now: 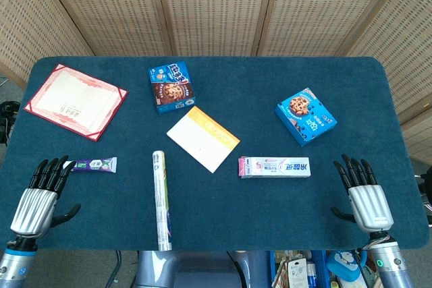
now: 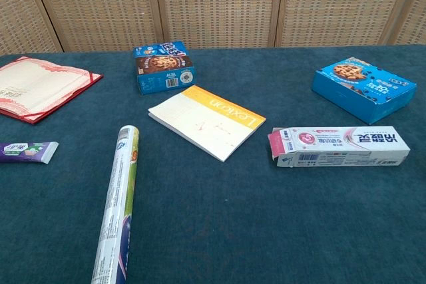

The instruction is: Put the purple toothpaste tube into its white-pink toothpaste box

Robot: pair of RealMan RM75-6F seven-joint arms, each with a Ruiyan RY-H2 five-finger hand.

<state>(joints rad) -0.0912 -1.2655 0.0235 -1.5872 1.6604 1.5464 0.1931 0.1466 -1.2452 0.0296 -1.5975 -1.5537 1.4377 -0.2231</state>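
Right now both arms are held above the near edge of the table (image 1: 270,79), which is covered in dark blue cloth. The left robot hand (image 1: 42,193) is palm down with its fingers spread and holds nothing; its fingertips are right by the purple toothpaste tube (image 1: 95,164), though I cannot tell whether they touch it. The tube lies flat, its length running left to right. Well apart on the other side, the right robot hand (image 1: 362,190) is also spread open and empty. The white-pink toothpaste box (image 1: 275,167) lies on its side to the left of that hand, and from the chest view its left end flap stands open. Between tube and box lies a long rolled tube (image 1: 160,199) pointing toward the near edge. Further back sit a white and yellow booklet (image 1: 202,138), a red-bordered certificate folder (image 1: 75,100) at the far left, and two blue cookie boxes, one behind the booklet (image 1: 171,86) and one at the right (image 1: 305,116)
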